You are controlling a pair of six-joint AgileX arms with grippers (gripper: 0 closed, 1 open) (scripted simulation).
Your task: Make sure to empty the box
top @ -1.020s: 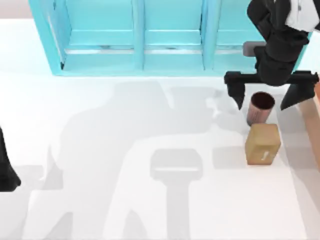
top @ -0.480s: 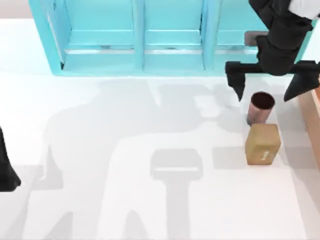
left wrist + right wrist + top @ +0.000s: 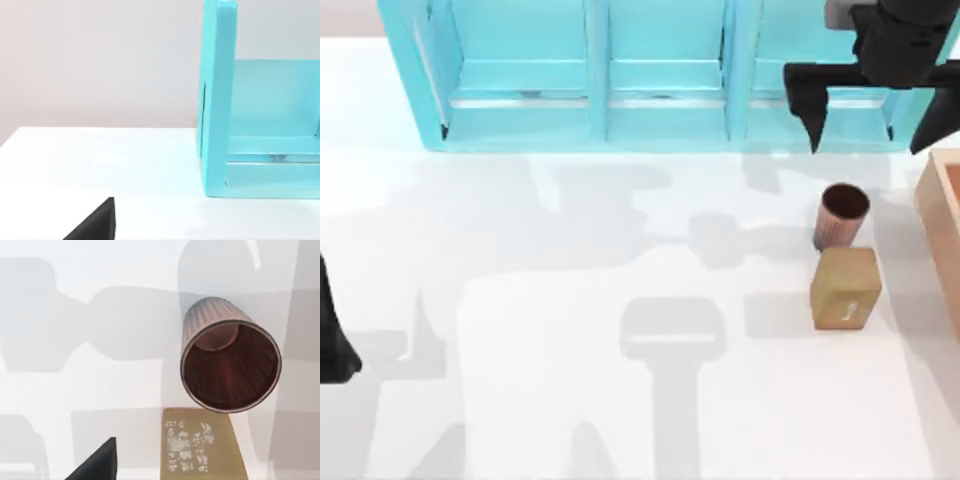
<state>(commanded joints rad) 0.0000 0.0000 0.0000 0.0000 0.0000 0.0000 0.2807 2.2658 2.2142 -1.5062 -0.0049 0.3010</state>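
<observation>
Over the bench's two o'clock, my right gripper (image 3: 875, 130) hangs fingers spread above cup (image 3: 841, 215) and block (image 3: 845, 287); I'd swing toward the box (image 3: 942, 225) at three o'clock, keeping height.

box (image 3: 942, 215) at bench's right edge looks like matt wood; ribbed reddish-brown cup (image 3: 841, 215) slightly shiny; small tan block (image 3: 844, 287) matt, woodlike; turquoise shelf unit (image 3: 600, 70) smooth glossy; white bench (image 3: 570, 330) smooth.
</observation>
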